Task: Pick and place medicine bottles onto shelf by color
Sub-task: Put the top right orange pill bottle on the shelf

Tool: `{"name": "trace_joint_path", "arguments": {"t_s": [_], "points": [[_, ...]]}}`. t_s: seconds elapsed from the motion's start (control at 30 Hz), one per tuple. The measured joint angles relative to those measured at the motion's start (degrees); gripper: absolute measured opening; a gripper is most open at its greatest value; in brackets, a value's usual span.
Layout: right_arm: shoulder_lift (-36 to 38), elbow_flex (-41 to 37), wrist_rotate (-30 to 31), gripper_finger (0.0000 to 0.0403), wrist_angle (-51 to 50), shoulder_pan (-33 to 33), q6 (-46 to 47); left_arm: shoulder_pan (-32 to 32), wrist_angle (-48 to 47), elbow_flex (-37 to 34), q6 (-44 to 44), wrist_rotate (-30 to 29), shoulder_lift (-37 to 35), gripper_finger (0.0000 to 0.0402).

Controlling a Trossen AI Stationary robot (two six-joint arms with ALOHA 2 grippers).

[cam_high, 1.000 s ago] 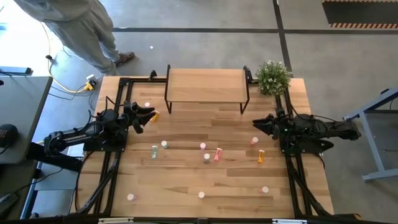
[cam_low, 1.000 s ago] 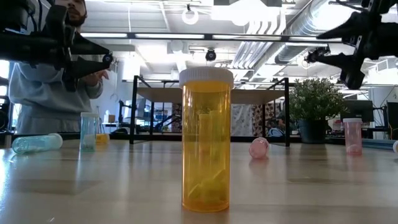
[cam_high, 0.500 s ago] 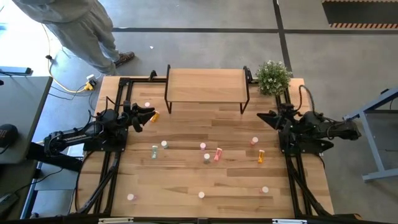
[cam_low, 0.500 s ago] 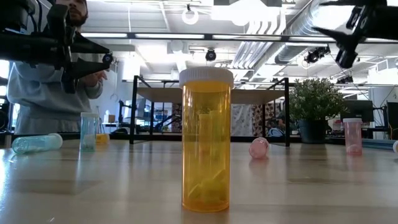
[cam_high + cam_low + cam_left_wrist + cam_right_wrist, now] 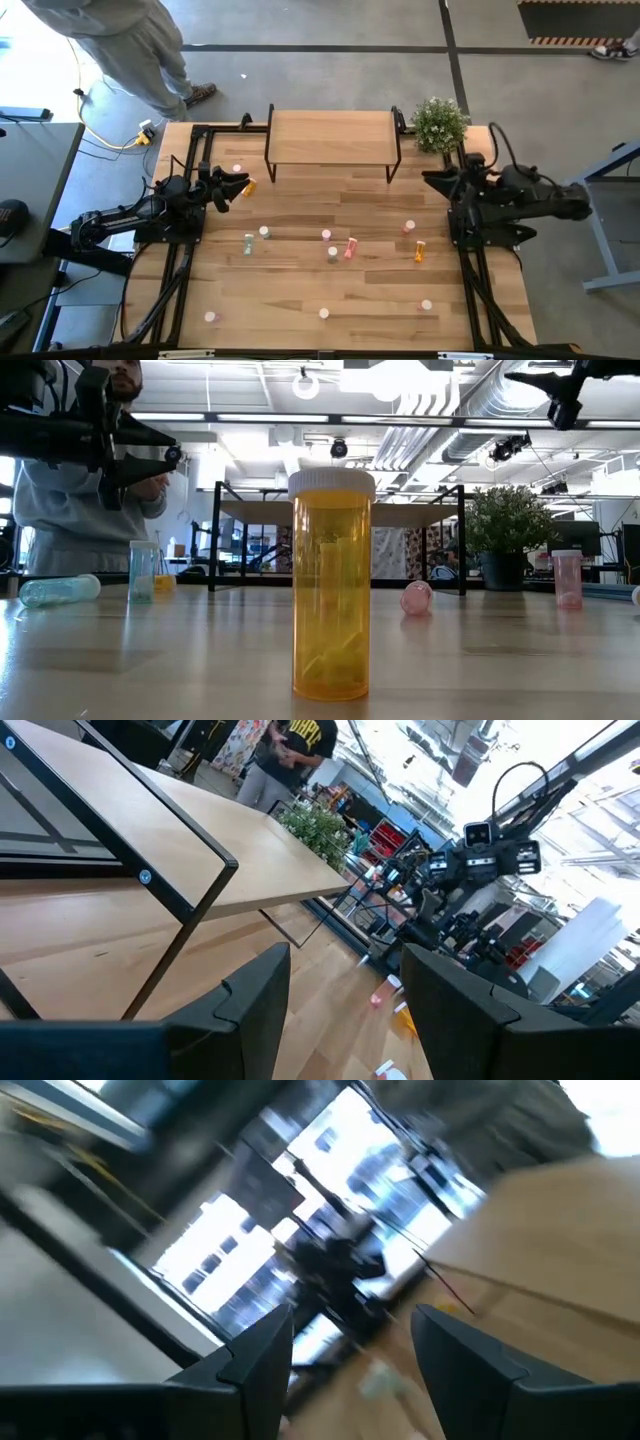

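Several small white-capped medicine bottles stand or lie scattered over the wooden tabletop: a pink one (image 5: 350, 248), an orange one (image 5: 419, 251) and a pale green one (image 5: 248, 243). The low view shows an orange bottle (image 5: 332, 585) upright close to the camera. The shelf (image 5: 330, 138), a light-wood board on black legs, stands at the far middle with nothing on its board. My left gripper (image 5: 238, 184) hangs open above the table's left side, near a small orange bottle (image 5: 249, 186). My right gripper (image 5: 432, 180) is open, raised high at the right side; its fingers (image 5: 255, 1365) hold nothing.
A potted green plant (image 5: 440, 122) stands at the far right corner beside the shelf. Black frame rails (image 5: 180, 280) run along both table sides. A person in grey (image 5: 130, 40) stands beyond the far left corner. More bottles (image 5: 324, 313) lie near the front edge.
My right gripper has risen well above the table and drawn back a little toward the far right corner, staying open and holding nothing. No bottle has moved.
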State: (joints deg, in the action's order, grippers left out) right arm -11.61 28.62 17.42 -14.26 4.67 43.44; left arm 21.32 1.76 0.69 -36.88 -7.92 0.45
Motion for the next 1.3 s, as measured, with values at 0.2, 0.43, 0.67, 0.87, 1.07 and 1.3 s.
{"name": "trace_joint_path", "arguments": {"t_s": [0.2, 0.43, 0.67, 0.87, 1.07, 1.3], "points": [[-5.3, 8.9, 0.2, 0.0195, -18.0, 0.0, 9.8, 0.0, 0.0, 0.0, 0.0, 0.0, 0.0, 0.0182], [-9.7, 12.9, -4.6, 0.0195, -30.9, 0.0, 20.1, 0.0, 0.0, 0.0, 0.0, 0.0, 0.0, 0.0182], [-15.9, 12.9, -10.9, 0.0195, -40.3, 0.0, 28.7, 0.0, 0.0, 0.0, 0.0, -0.1, 0.0, 0.0182], [-22.7, 12.9, -14.8, 0.0195, -42.2, 0.0, 33.7, 0.0, 0.0, 0.0, 0.0, -0.1, 0.0, 0.0182], [-29.3, 12.9, -14.7, 0.0195, -41.7, 0.0, 36.0, 0.0, 0.0, 0.0, 0.0, -0.2, 0.0, 0.0182], [-36.3, 12.9, -14.2, 0.0195, -44.5, 0.0, 38.1, 0.0, 0.0, 0.0, 0.0, -0.2, 0.0, 0.0182]]}}
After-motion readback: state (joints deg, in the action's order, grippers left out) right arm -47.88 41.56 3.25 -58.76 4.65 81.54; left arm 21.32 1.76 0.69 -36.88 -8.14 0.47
